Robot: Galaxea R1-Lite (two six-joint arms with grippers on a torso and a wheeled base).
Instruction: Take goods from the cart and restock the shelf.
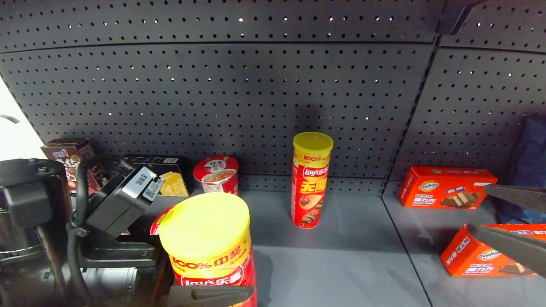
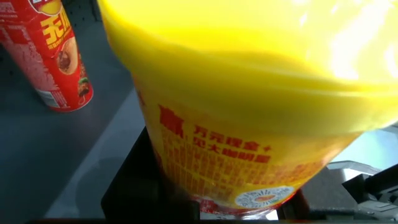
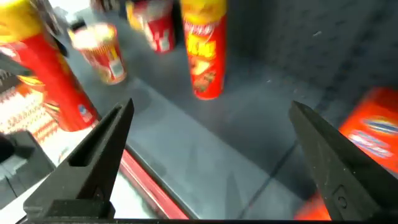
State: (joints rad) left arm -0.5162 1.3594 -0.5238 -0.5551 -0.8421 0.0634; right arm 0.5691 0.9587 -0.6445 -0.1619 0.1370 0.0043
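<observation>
Left gripper (image 1: 211, 288): clamped round chip can (image 1: 207, 238), upright.
Standing can (image 1: 310, 179): ahead-right of it, bare shelf (image 1: 341, 256) between.
Nearer arm: left.

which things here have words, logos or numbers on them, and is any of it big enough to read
Near red cardboard tube with yellow plastic lid: large lettering and a number, readable, not quoted here.
Upright red tube with yellow lid farther back: logo and big characters, readable.
Two orange rectangular cartons: logos readable, fine print too small.
Red-and-white paper cup: too small.
Brown carton at the left: too small.
</observation>
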